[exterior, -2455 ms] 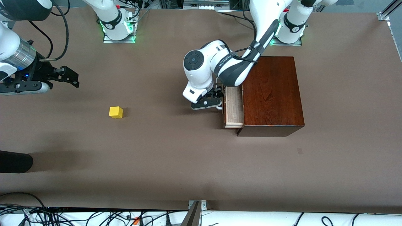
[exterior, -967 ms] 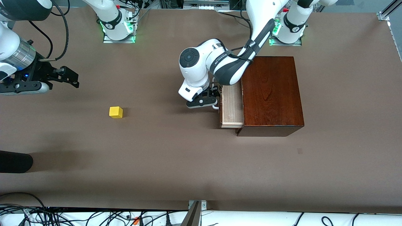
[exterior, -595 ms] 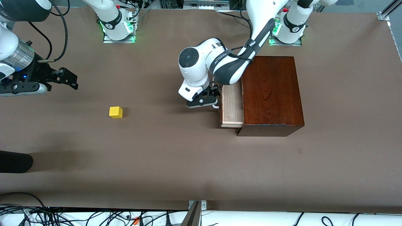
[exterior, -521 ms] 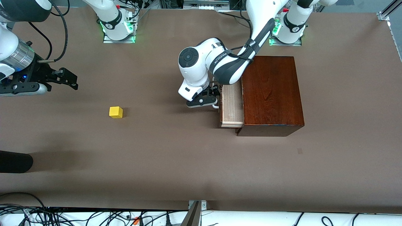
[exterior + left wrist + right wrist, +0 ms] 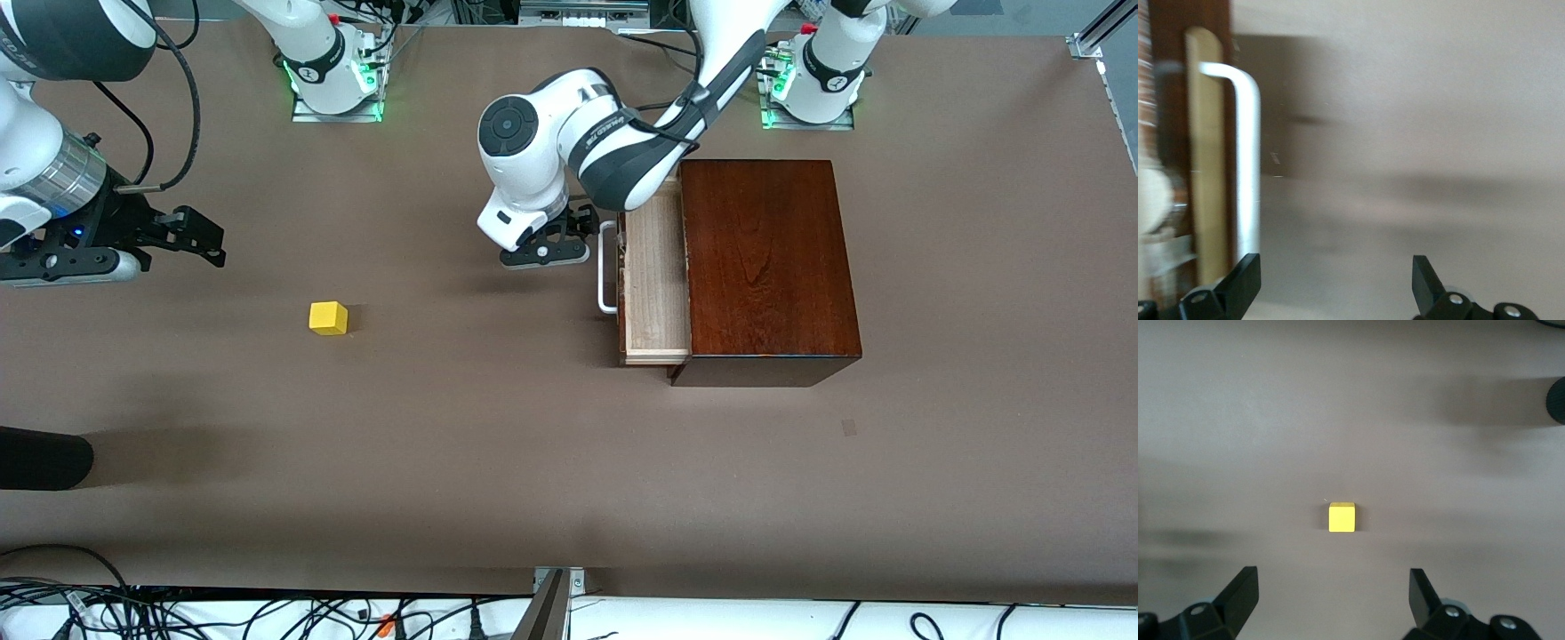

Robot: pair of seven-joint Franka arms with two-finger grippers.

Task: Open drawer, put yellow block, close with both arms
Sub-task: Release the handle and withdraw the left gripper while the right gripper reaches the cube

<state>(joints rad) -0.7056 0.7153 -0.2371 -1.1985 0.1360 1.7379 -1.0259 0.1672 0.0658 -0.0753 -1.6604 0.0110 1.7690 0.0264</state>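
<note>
From the high camera facing me, my left gripper (image 5: 569, 242) sits upper centre of the frame, over bare table just beside the white handle (image 5: 606, 267) and clear of it, fingers spread and holding nothing. The drawer (image 5: 655, 289) stands pulled partway out of the dark wooden box (image 5: 766, 267), its pale inside showing and nothing in it that I can see. My right gripper (image 5: 191, 236) hangs at the left edge of the frame, spread wide and empty, over the table at the right arm's end. The yellow block (image 5: 328, 317) lies on the table lower in the frame than that gripper, well apart from the drawer.

My left wrist camera is smeared, so I read it loosely: the handle (image 5: 1245, 160) runs down the left side of the frame against the drawer front (image 5: 1205, 167), with one of my fingertips (image 5: 1238, 283) below it.

My right wrist camera shows the block (image 5: 1341, 517) at mid-frame, square on the table, lined up between my open fingers (image 5: 1238, 593).

I judge the opening step done. Next, my right gripper must drop straight onto the block, pinch it and carry it to the drawer.
</note>
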